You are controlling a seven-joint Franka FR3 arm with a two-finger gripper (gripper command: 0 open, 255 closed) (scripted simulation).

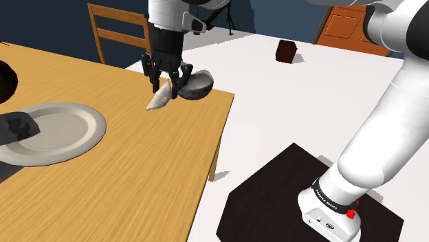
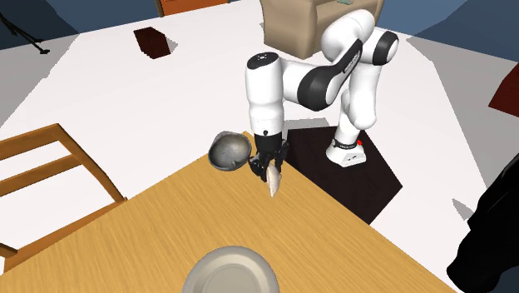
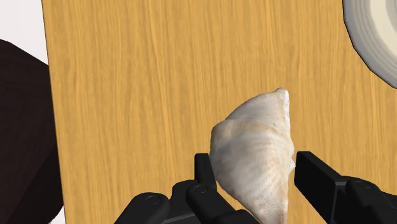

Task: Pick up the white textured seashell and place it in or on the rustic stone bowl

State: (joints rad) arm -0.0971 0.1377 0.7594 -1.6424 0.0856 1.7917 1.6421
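A white ridged seashell (image 1: 158, 100) is gripped tight between the two fingers of the black gripper (image 1: 167, 86), in the upper middle of the shoulder view. It is pointed down over the light brown wooden table (image 1: 103, 179). A dark grey round bowl (image 1: 198, 84) is seen just beside it, at the table's corner. A pale round plate (image 1: 62, 130) is set on the table at the left.

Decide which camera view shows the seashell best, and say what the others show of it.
The wrist view: the seashell appears large, its ribbed surface plain, clasped by black fingers. In the shoulder view it is a small pale shape under the tool, beside the grey bowl. The second exterior view gives a pale sliver.
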